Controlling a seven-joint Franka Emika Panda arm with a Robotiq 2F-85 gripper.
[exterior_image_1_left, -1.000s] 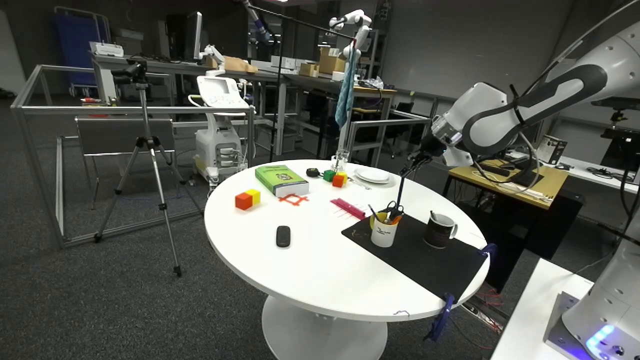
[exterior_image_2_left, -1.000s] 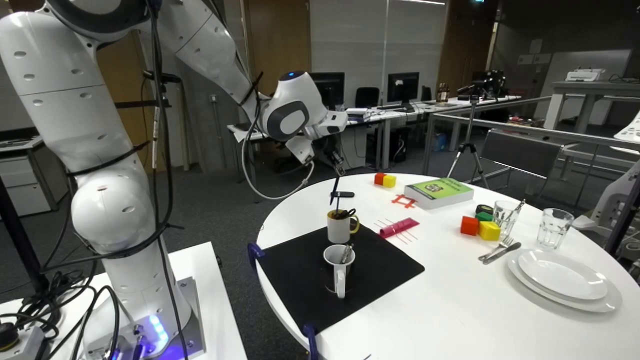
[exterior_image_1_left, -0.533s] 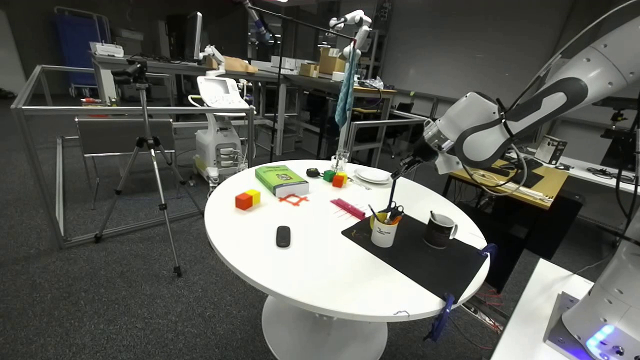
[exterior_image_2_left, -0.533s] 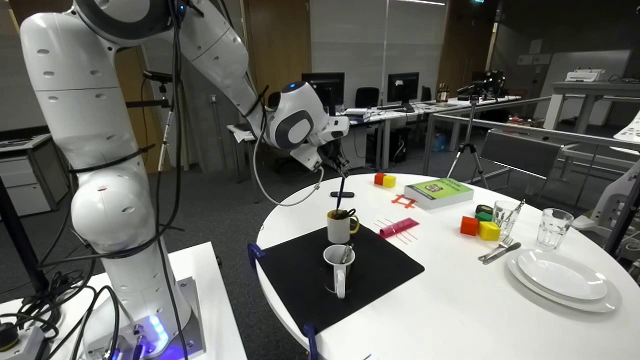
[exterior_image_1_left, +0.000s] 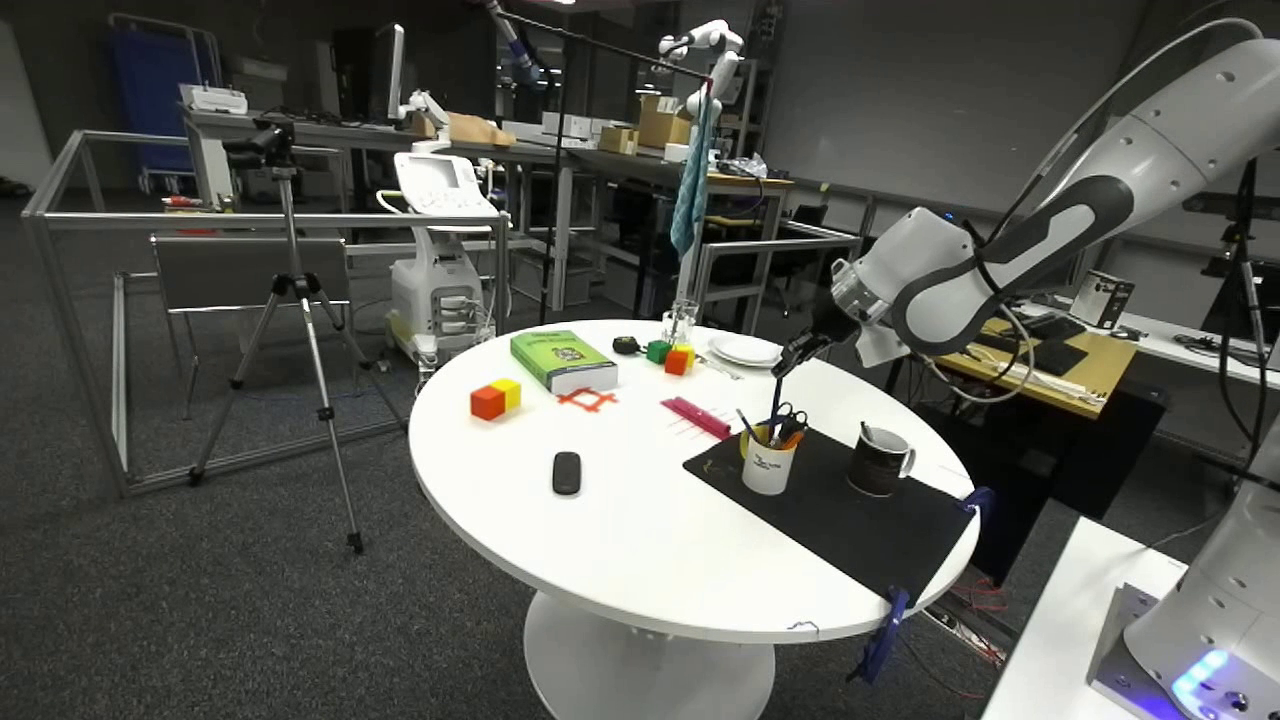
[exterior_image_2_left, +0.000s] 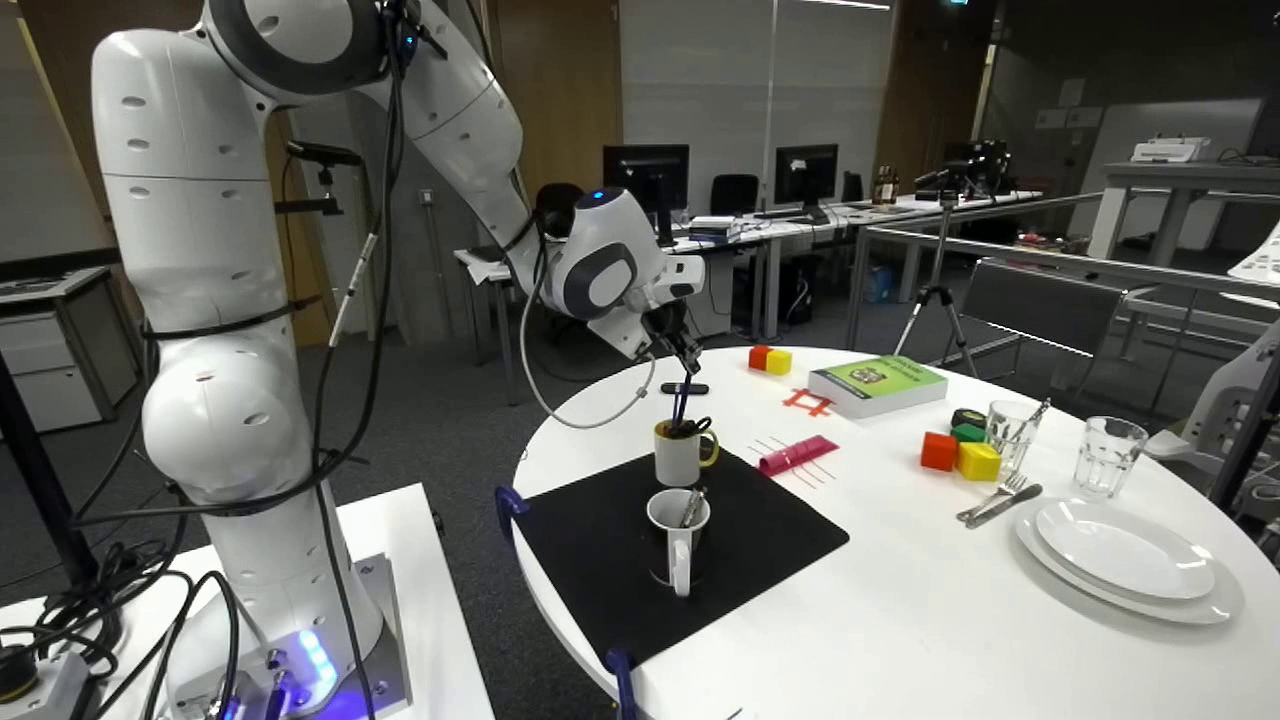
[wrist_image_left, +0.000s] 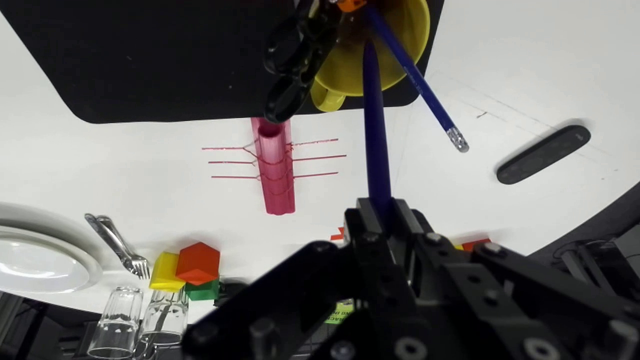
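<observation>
My gripper (wrist_image_left: 384, 212) is shut on a dark blue pen (wrist_image_left: 376, 130), which points down from the fingertips. The pen's lower end is at the mouth of a white cup (exterior_image_1_left: 768, 470) with a yellow inside; how deep it reaches I cannot tell. Black-handled scissors (wrist_image_left: 312, 62), a blue pencil (wrist_image_left: 427, 93) with a silver end and something orange (wrist_image_left: 351, 4) stand in that cup. In both exterior views the gripper (exterior_image_2_left: 690, 365) is above the cup (exterior_image_2_left: 677, 460). The cup sits on a black mat (exterior_image_2_left: 760, 550), near a dark mug (exterior_image_1_left: 878, 465) holding a slim item.
Beyond the mat lie a pink roll (wrist_image_left: 275, 170) with thin red strands and a black remote (wrist_image_left: 544, 154). A green book (exterior_image_1_left: 565, 360), coloured blocks (exterior_image_2_left: 938, 452), drinking glasses (exterior_image_2_left: 1112, 455) and plates (exterior_image_2_left: 1130, 550) stand farther off. Blue clamps (exterior_image_1_left: 880, 640) grip the table edge.
The arm has lowered toward the cup, carrying the pen along. A second ago the pen hung higher and more to one side; now its lower end meets the cup's mouth.
</observation>
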